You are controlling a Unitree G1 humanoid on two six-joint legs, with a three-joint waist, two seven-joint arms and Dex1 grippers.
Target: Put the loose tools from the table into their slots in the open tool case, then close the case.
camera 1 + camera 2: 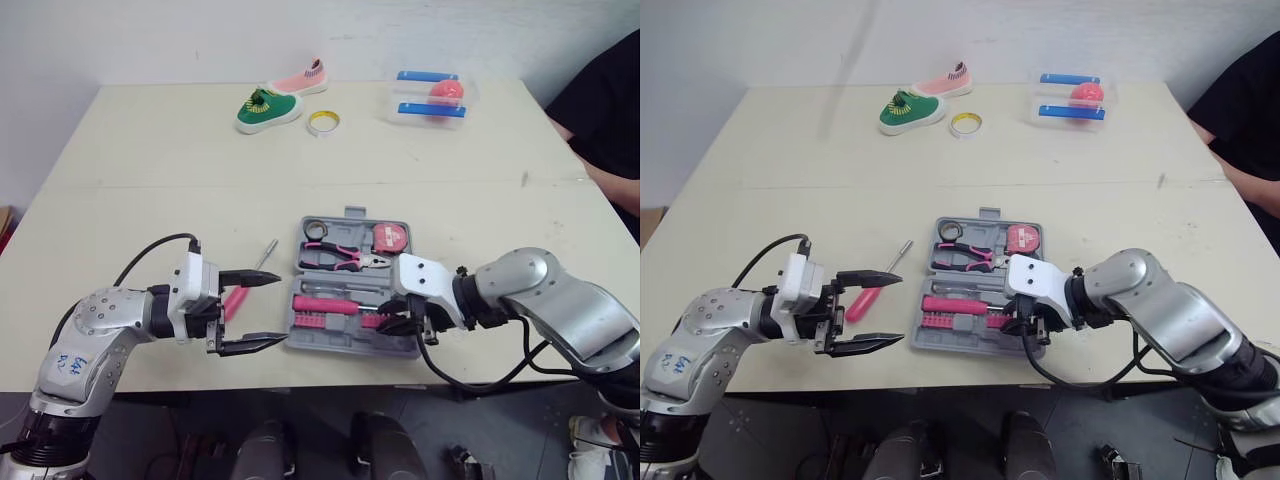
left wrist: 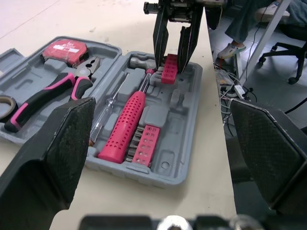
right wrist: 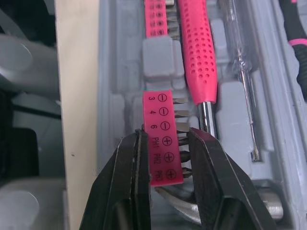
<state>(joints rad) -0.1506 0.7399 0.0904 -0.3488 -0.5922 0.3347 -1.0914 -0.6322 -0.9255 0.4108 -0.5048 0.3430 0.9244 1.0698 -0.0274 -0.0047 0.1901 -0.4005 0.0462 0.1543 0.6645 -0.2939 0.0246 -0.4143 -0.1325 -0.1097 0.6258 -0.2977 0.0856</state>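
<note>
The grey tool case [image 1: 330, 348] lies open near the table's front edge. It holds pink-handled pliers [image 1: 335, 258], a red tape measure [image 1: 390, 237], a pink hammer [image 1: 330, 303] and a pink bit holder [image 1: 310, 320]. My right gripper [image 1: 385, 322] is over the case's right end, shut on a second pink bit holder [image 3: 163, 139] that is held up above the tray. A loose pink screwdriver [image 1: 240, 295] lies on the table just left of the case. My left gripper [image 1: 280, 308] hovers over it, open, with nothing held, its fingertips close to the case's left edge.
At the back of the table are a green shoe [image 1: 266, 108], a pink shoe [image 1: 300, 80], a yellow tape roll [image 1: 323, 122] and a clear box with blue bars [image 1: 432, 98]. A person in black [image 1: 610, 110] sits at the right.
</note>
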